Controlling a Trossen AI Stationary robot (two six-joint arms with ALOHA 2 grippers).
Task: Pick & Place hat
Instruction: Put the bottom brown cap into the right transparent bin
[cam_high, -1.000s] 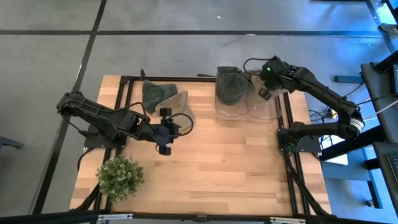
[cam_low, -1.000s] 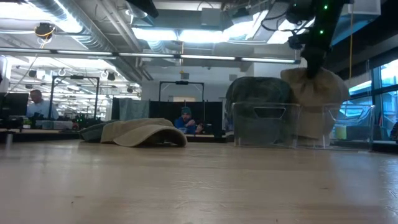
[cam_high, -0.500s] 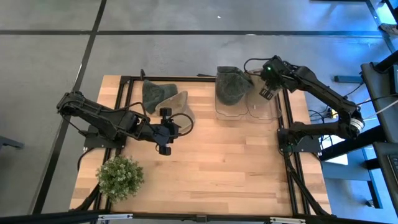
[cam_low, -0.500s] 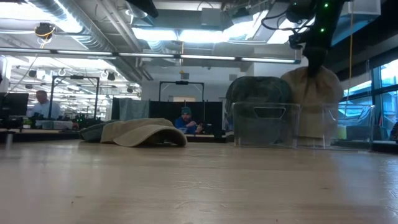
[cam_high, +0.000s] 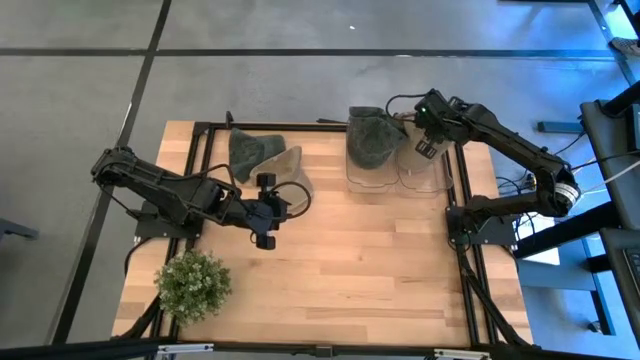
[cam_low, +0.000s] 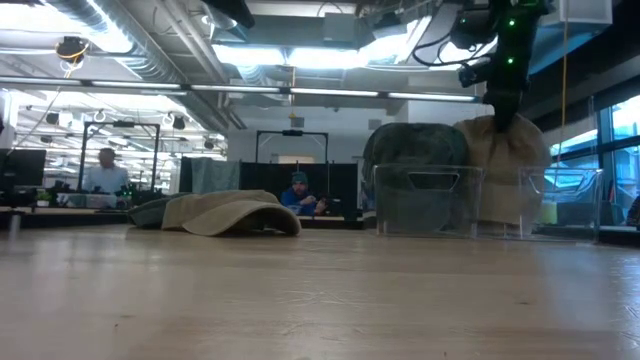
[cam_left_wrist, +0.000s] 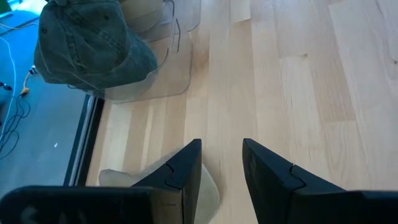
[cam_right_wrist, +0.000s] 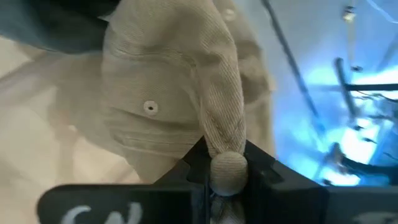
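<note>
Beige cap pinched over the right-hand bin, not yet let go

The right gripper (cam_right_wrist: 227, 167), jaws clamped on the crown of the beige cap (cam_right_wrist: 168, 93), has shifted slightly but still hangs the cap in the clear bin (cam_high: 422, 172) at the tabletop's far right corner; release is what remains. The green cap (cam_high: 372, 137) fills the neighbouring bin. The left gripper (cam_left_wrist: 221, 163) waits near the left edge, jaws apart, by two more caps (cam_high: 262, 158).

Tan hat (cam_high: 420, 150) upright in clear bin (cam_high: 424, 172), crown pinched from above. Green hat (cam_high: 372, 138) in next bin. Tan (cam_high: 285, 168) & green (cam_high: 248, 152) hats flat, overlapping, on tabletop.
</note>
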